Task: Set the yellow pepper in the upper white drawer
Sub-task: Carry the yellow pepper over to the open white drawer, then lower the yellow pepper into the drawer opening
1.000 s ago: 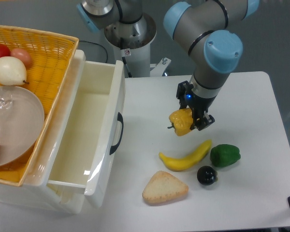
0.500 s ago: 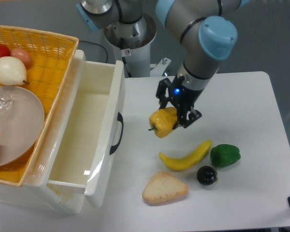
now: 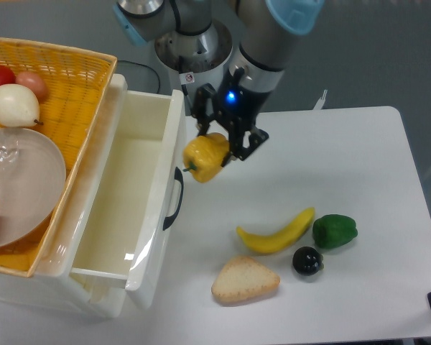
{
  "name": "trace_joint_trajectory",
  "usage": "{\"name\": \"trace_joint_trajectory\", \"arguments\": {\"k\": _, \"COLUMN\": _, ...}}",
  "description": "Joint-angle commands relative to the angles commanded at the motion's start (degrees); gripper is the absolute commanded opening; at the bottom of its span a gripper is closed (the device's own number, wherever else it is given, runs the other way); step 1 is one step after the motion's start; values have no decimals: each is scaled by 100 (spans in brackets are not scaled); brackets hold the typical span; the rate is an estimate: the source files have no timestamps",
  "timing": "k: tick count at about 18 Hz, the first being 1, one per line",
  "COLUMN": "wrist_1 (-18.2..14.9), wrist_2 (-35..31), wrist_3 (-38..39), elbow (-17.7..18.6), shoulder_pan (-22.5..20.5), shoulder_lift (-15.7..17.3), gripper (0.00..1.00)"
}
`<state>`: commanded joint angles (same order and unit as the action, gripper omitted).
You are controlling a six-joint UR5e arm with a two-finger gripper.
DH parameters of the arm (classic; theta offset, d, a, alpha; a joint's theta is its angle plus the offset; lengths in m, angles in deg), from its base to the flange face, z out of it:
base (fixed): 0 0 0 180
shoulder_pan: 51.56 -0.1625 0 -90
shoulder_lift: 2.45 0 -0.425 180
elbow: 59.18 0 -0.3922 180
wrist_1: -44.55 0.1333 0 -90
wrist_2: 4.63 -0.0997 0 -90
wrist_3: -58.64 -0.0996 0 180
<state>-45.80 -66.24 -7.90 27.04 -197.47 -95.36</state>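
The gripper grasps the yellow pepper between its fingers, the pepper hanging below them, lifted off the table just beside the upper white drawer front wall.

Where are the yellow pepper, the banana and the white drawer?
yellow pepper (image 3: 207, 158), fixed camera, its glossy body.
banana (image 3: 276, 233), fixed camera, its middle.
white drawer (image 3: 177, 144), fixed camera, its front wall.

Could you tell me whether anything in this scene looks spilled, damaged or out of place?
Nothing stands out. The gripper holds the yellow pepper above the front edge of the open upper white drawer, and the banana, green pepper and bread lie intact on the table.
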Motion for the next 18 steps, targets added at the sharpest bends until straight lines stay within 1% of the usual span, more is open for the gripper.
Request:
{"name": "trace_joint_trajectory", "arguments": {"k": 1, "wrist_1": -17, "wrist_2": 0, "wrist_3": 18, "elbow": 96, "shoulder_pan": 62, "shoulder_lift": 105, "gripper": 0}}
{"name": "trace_joint_trajectory", "arguments": {"k": 3, "wrist_1": -26, "wrist_2": 9, "wrist_3": 44, "elbow": 150, "shoulder_pan": 89, "shoulder_lift": 168, "gripper": 0}}
{"name": "trace_joint_trajectory", "arguments": {"k": 10, "wrist_1": -18, "wrist_2": 53, "wrist_3": 492, "elbow": 132, "shoulder_pan": 431, "shoulder_lift": 185, "gripper": 0}}
{"name": "trace_joint_trajectory", "arguments": {"k": 18, "wrist_1": 9, "wrist_2": 35, "wrist_3": 607, "elbow": 159, "shoulder_pan": 511, "shoulder_lift": 150, "gripper": 4}}
